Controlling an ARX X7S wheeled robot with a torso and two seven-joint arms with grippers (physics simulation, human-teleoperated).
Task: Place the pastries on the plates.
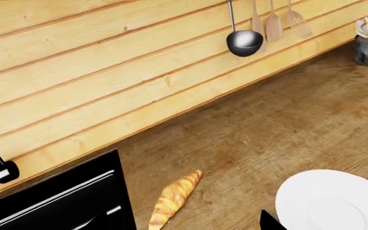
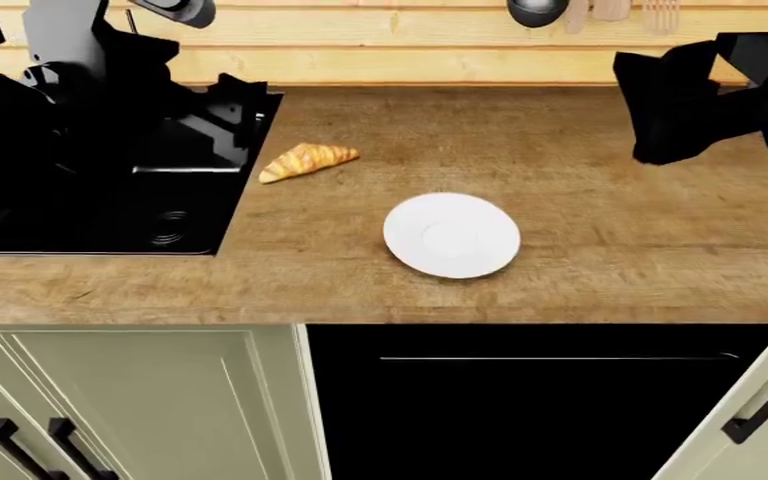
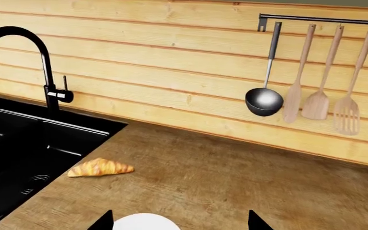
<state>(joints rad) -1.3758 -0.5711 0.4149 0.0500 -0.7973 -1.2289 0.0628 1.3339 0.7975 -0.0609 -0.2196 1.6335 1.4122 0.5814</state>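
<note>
One croissant [image 2: 307, 161] is seen on the desk [image 2: 598, 270], lying just beside the black sink [image 2: 91, 190], and one white plate [image 2: 451, 235] sits bare near the middle, well apart from it. Nothing is plated yet, so the opening step is judged to be in hand: the reach for the pastry. A second croissant and a second plate are not shown in any view. The left pincer [image 2: 231, 105] is held above the sink's edge, near the croissant; whether it is spread or closed cannot be told, though nothing is seen in it. The right pincer [image 3: 180, 223] is spread wide and empty, raised to the right of the plate. Next, a descent onto the croissant is called for, aligned across its narrow width, before it is carried to the plate.
</note>
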